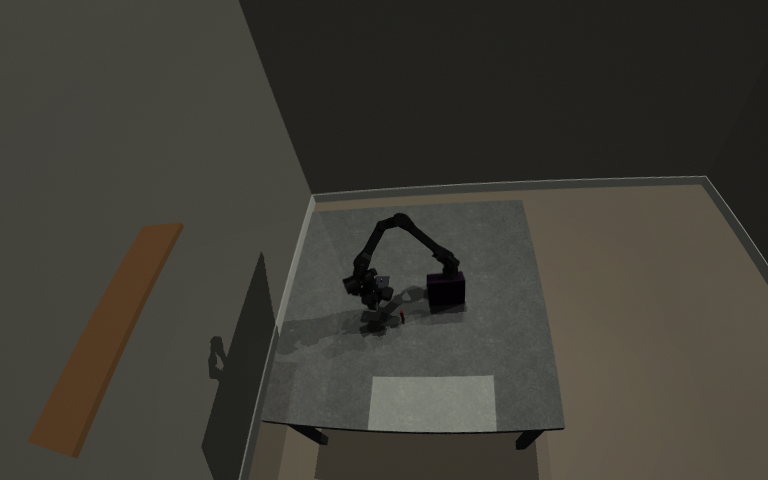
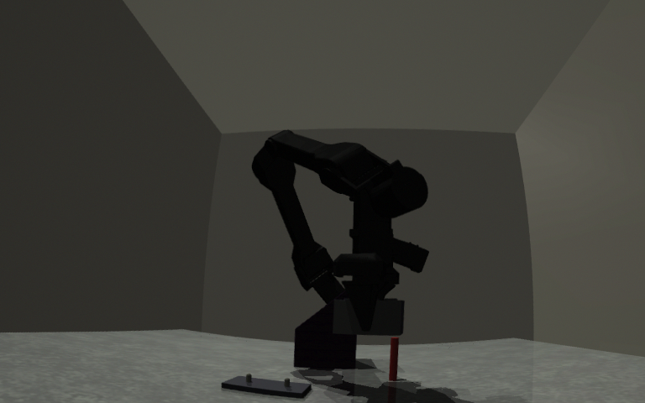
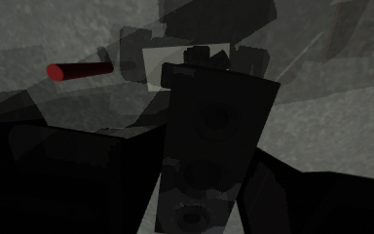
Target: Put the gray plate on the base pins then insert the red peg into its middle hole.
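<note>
My gripper (image 2: pixel 364 324) (image 3: pixel 199 133) is shut on the gray plate (image 2: pixel 391 319) (image 3: pixel 245 99). One finger shows on each side of the plate in the wrist view, and its row of three holes faces that camera. The plate hangs roughly level above the table in the exterior view. The dark base (image 2: pixel 267 385) (image 1: pixel 386 279) lies on the table with its two pins up, left of and below the held plate in the exterior view. The red peg (image 1: pixel 402 316) (image 2: pixel 393 359) (image 3: pixel 85 71) stands upright on the table, apart from the plate. The gripper and plate are hard to make out in the top view.
The arm's dark purple mounting block (image 1: pixel 445 290) (image 2: pixel 323 349) stands on the gray table (image 1: pixel 498 350). A pale rectangle (image 1: pixel 432 404) shows near the table's front edge. Arm shadows fall around the peg. An orange bar (image 1: pixel 107 339) shows against the left wall.
</note>
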